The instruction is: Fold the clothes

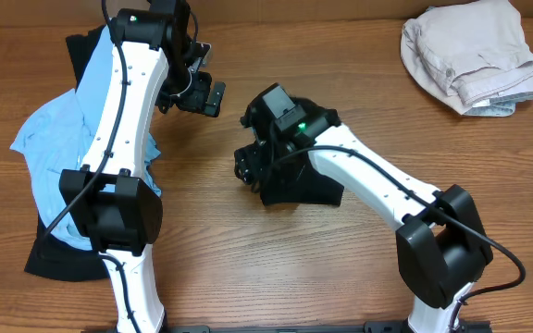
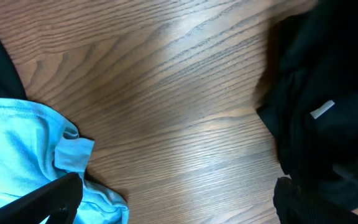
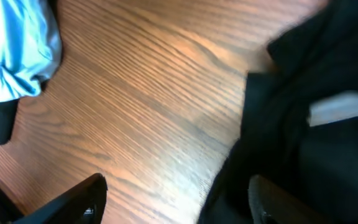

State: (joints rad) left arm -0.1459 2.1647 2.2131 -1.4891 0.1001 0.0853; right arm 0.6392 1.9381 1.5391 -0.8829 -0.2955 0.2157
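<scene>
Your right claw stands with its jaws well apart over the middle of the brown wood-grain table. In the right wrist view its dark fingers frame mostly bare wood, and nothing is gripped between them. Just beside that claw, partly under the right arm, lies the plain black fabric shirt, bunched into a small compact heap. Its small white tag shows on top of the cloth. One finger of this claw sits at the shirt's edge, but the blur does not let you tell whether it touches the fabric.

Your left claw is spread wide too and holds nothing. It hangs above the table toward the far side, near the right claw but apart from it. Its wrist camera looks down on open wood, with blue cloth at one side and the black shirt at the other.

The crumpled light blue fabric garment lies on the left side of the table, partly under the left arm. It rests on another black fabric garment, which sticks out beyond it. A rumpled beige fabric garment lies in the far right corner, well apart from the rest.
</scene>
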